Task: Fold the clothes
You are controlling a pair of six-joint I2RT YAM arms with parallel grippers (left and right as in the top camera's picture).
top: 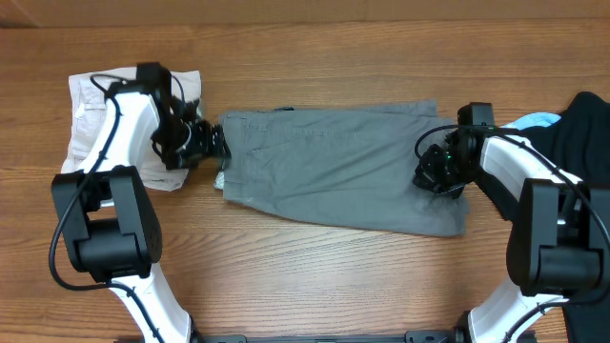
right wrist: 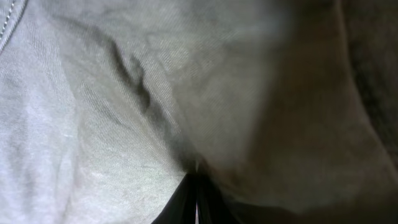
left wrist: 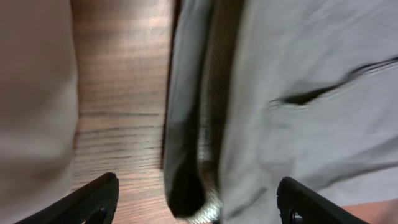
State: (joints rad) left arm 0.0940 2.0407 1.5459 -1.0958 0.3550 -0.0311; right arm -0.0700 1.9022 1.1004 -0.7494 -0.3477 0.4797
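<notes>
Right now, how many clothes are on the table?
4: grey shorts in the middle, cream shorts far left, a black garment far right, a light-blue garment peeking out beside it. More may hide underneath.

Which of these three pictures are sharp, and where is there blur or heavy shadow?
Overhead: sharp and evenly lit, grey shorts and table clear. Left wrist: soft blur, the open left pincer dark at the bottom. Right wrist: very close, weave sharp at left, deep shadow at right.
</notes>
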